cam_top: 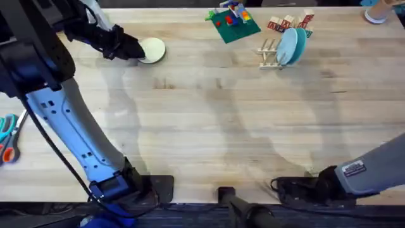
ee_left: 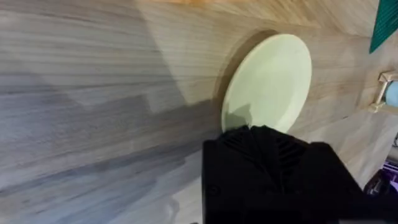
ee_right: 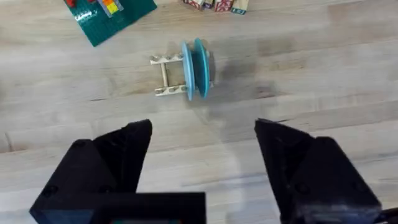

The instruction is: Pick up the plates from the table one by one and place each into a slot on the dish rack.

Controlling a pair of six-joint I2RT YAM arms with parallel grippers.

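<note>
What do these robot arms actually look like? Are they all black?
No. The left arm has a pale blue-white link with a row of holes, black joints and a thin black cable. The right arm is grey with a small white label. The right gripper's fingers are chunky, angular and black.

The left gripper (cam_top: pixel 134 52) covers the near edge of the cream-white plate (cam_top: pixel 152 50) in the overhead view, and whether its fingers pinch the rim cannot be told. In the left wrist view the black gripper body hides the plate's lower edge (ee_left: pixel 268 81). The dish rack (ee_left: pixel 380 93) is cut off there by the picture's edge. Overhead, the two blue plates (cam_top: pixel 292 45) overlap in the rack (cam_top: pixel 269 53), so which slots they occupy is unclear. The scissors (cam_top: pixel 7 136) and the cup (cam_top: pixel 378 11) are cropped. The blocks (cam_top: pixel 286 23) are too small to read.
</note>
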